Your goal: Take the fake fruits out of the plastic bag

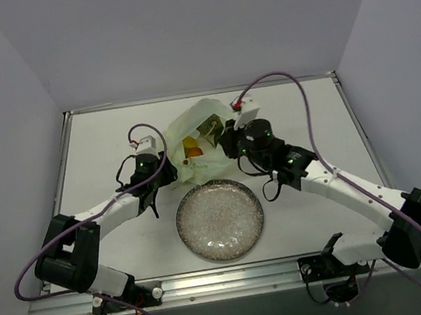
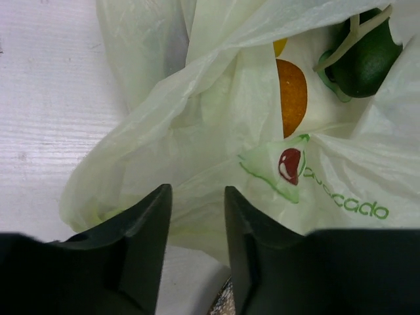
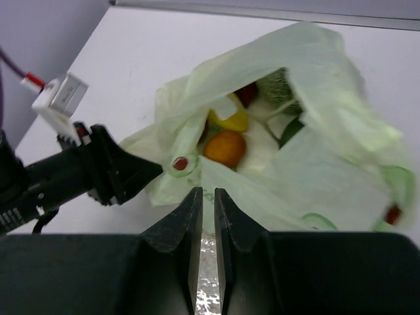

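The pale green plastic bag point(image 1: 204, 121) lies behind the plate with its mouth gaping. Inside it I see an orange point(image 3: 225, 147), a yellow piece point(image 3: 231, 121), a dark red piece point(image 3: 247, 94), the netted green melon point(image 3: 279, 85) and a dark green piece point(image 2: 364, 59). My right gripper point(image 3: 205, 191) is at the bag's near rim, jaws shut and empty. My left gripper point(image 2: 197, 190) stands open at the bag's left corner, with the film just beyond its tips. In the top view the left gripper point(image 1: 169, 171) and right gripper point(image 1: 226, 141) flank the bag.
The round speckled glass plate point(image 1: 220, 219) sits just in front of the bag, between the two arms, and shows under the right fingers as the plate point(image 3: 207, 289). White tabletop point(image 1: 98, 142) lies left of the bag, with walls behind.
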Controlling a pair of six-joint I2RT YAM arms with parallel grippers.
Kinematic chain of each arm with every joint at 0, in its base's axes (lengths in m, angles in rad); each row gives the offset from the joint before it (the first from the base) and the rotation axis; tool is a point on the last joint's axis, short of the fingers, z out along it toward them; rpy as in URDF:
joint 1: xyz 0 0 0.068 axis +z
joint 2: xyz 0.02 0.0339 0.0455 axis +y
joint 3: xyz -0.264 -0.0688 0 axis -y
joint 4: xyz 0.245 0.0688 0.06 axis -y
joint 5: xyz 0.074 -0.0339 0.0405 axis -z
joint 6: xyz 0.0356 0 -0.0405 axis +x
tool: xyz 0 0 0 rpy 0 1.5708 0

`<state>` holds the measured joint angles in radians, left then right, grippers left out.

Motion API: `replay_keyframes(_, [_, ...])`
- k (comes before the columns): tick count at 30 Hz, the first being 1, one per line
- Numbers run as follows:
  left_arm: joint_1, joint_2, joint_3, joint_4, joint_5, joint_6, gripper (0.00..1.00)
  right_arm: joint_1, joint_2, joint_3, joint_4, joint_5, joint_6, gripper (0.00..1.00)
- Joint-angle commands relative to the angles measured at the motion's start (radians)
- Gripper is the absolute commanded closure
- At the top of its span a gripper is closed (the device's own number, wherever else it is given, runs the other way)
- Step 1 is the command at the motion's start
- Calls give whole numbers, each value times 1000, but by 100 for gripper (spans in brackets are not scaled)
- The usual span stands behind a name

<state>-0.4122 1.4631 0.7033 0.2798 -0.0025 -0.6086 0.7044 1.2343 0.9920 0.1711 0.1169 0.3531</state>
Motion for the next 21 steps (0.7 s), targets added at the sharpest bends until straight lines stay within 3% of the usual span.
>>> replay_keyframes(1, [0, -47, -7, 90, 44, -2, 67, 125, 147, 117, 4, 0, -154, 91])
replay_keyframes(3, [0, -59, -5, 113, 68, -8, 75, 142, 264, 160, 4, 33, -242, 96])
replay_keyframes(4, [0, -64, -5, 124, 75, -10, 83, 144, 295, 183, 20, 36, -290, 96])
replay_keyframes(5, [1, -67, -7, 133, 81, -13, 87, 139, 345, 188, 43, 36, -387, 97])
replay_keyframes(8, [12, -76, 5, 121, 96, -14, 98, 99, 433, 246, 59, 0, -469, 96])
replay_keyframes(11, [15, -90, -8, 127, 98, -13, 98, 58, 509, 312, 54, -3, -528, 86])
replay_keyframes(12, [15, -93, -8, 124, 98, -8, 98, 52, 530, 322, 51, 0, -557, 69])
replay_keyframes(14, [15, -92, -7, 124, 99, -8, 98, 44, 579, 352, 48, 12, -583, 54])
replay_keyframes(21, [21, -80, -7, 125, 99, -8, 98, 4, 700, 439, 50, -22, -632, 52])
